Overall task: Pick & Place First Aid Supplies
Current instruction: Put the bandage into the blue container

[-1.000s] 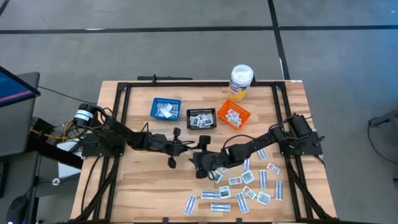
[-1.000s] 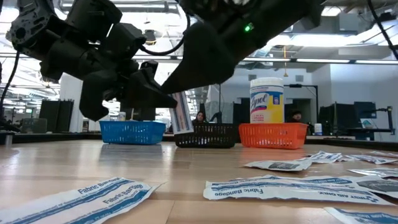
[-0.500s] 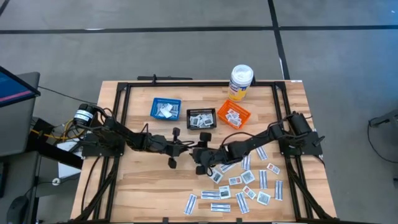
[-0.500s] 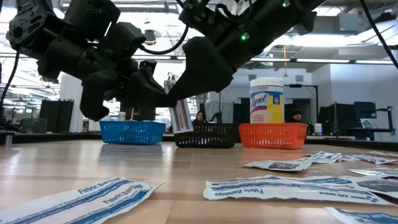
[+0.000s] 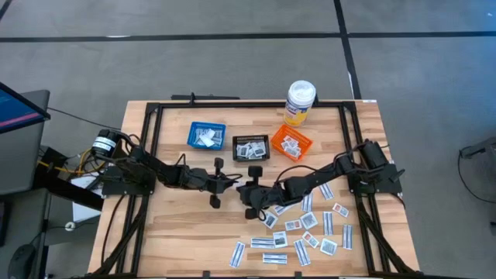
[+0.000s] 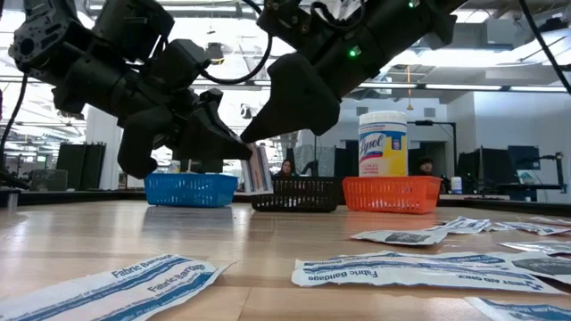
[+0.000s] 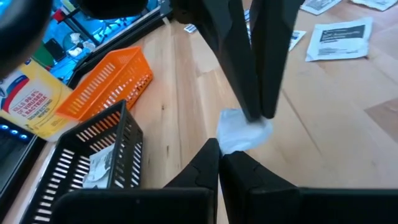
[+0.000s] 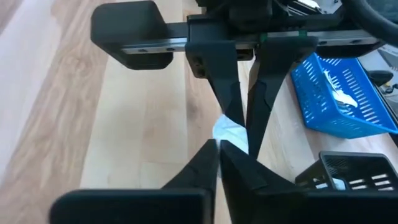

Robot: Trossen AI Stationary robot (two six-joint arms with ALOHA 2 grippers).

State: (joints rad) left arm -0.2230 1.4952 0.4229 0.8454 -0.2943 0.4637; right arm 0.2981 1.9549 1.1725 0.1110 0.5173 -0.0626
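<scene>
A small white packet (image 6: pixel 260 169), one of the first aid supplies, hangs above the middle of the table between my two grippers. My left gripper (image 7: pixel 219 149) reaches in from the table's left and is shut on it. My right gripper (image 8: pixel 219 144) comes from the table's right and is shut on the same packet. In the high view the two grippers meet tip to tip, left (image 5: pixel 235 184) and right (image 5: pixel 246 191). Many more packets (image 5: pixel 308 226) lie flat on the table's near right part. My left gripper pinches one end of the packet (image 7: pixel 231 142) between its two fingers, coming about level from the table's left. The packet is lifted clear of the table. My right gripper pinches the same end of the packet (image 8: pixel 225 138) between its two fingers, slanting down from the table's right. Its fingertips stand right against those of the left gripper.
At the far side stand a blue basket (image 5: pixel 206 135), a black basket (image 5: pixel 251 147) and an orange basket (image 5: pixel 291 143), each with packets inside. A white bottle with a yellow label (image 5: pixel 300 102) stands behind them. A dark frame (image 5: pixel 155 116) runs around the table.
My right gripper has shut on the packet that my left gripper holds; a second ago its fingers stood open around it. The packet has tipped a little off upright. My left arm has stayed in place, while my right wrist has shifted a little.
</scene>
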